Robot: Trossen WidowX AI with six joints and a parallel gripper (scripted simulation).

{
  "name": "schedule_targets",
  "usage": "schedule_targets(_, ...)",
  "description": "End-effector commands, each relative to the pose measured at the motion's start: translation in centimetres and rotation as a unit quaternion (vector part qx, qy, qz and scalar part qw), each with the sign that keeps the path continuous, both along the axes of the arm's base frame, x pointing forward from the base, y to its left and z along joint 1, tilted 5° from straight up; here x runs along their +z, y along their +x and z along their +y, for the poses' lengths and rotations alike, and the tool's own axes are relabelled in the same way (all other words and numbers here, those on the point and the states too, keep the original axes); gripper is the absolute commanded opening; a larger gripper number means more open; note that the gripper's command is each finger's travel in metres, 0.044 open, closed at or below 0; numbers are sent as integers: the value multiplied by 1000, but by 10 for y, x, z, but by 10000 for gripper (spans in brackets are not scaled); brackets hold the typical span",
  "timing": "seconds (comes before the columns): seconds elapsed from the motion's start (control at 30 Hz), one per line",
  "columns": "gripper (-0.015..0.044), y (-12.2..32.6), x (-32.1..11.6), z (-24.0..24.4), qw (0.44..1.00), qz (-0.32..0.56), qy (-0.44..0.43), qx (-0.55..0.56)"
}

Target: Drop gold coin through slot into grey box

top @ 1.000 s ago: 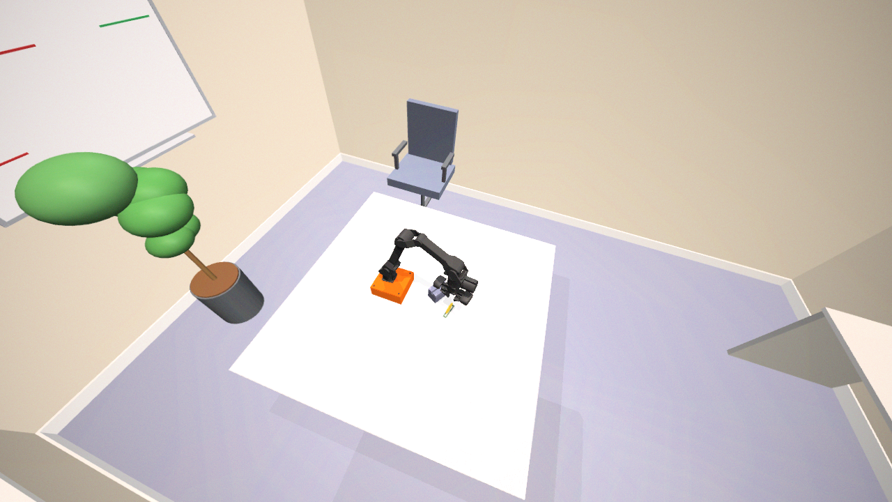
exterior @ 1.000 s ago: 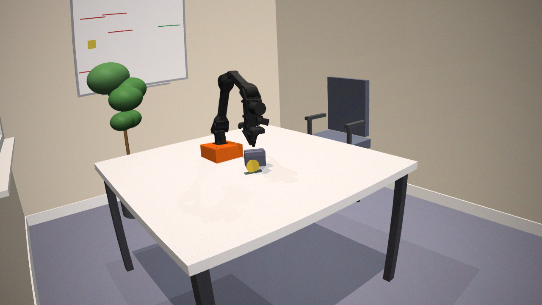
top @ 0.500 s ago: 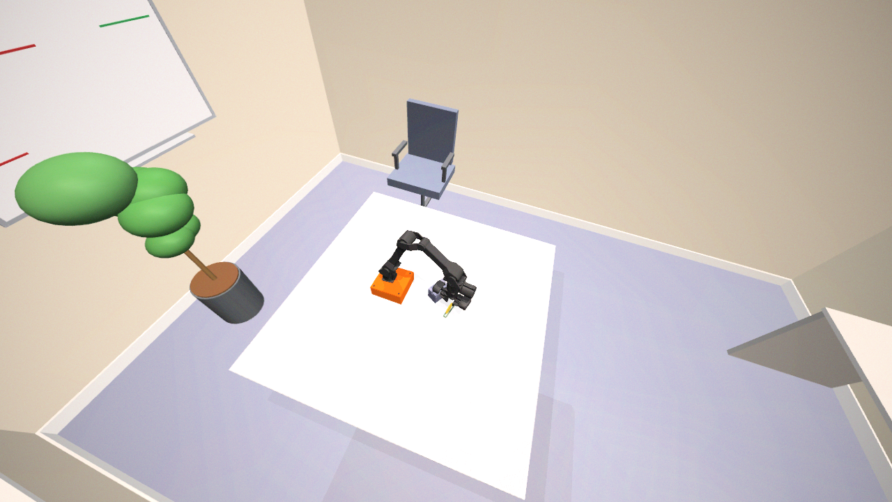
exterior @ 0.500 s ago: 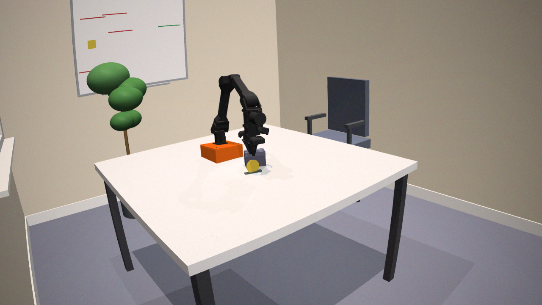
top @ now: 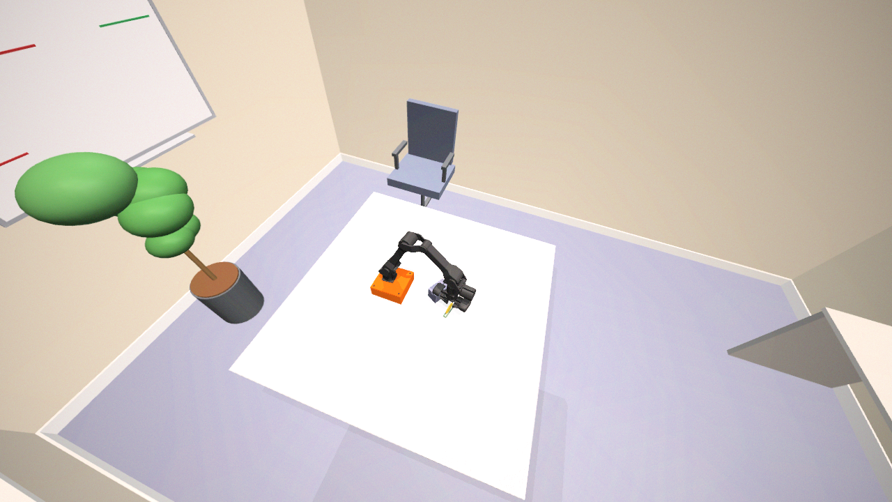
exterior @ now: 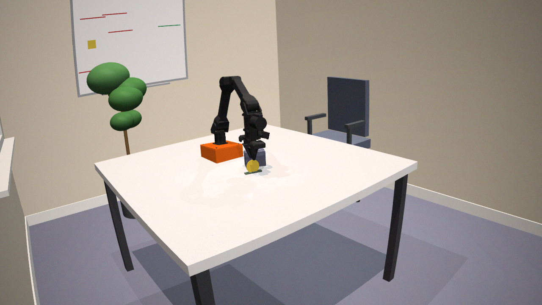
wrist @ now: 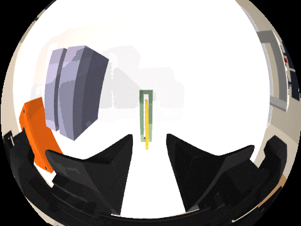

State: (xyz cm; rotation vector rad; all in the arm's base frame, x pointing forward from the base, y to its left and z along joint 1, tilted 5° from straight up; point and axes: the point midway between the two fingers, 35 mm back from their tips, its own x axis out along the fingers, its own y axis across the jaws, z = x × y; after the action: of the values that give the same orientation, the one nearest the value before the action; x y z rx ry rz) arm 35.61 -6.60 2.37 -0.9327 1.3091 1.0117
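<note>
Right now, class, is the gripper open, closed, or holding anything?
Gripper: open, holding nothing, above the coin standing in its holder.

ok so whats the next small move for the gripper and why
Probably straight down. The black parallel-jaw gripper is open, holding nothing, above the thin gold coin, which stands edge-up in its dark-green holder, lined up with the gap. Lower until the fingers flank the coin, then close.
</note>
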Motion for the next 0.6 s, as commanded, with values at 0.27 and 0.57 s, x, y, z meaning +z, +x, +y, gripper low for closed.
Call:
schedule_targets(0.27, 161, -1, -25, 1, 1000, 6, -1, -1)
schedule_targets(0.57, 161, -1, -39, 2, 1000, 6, -1, -1)
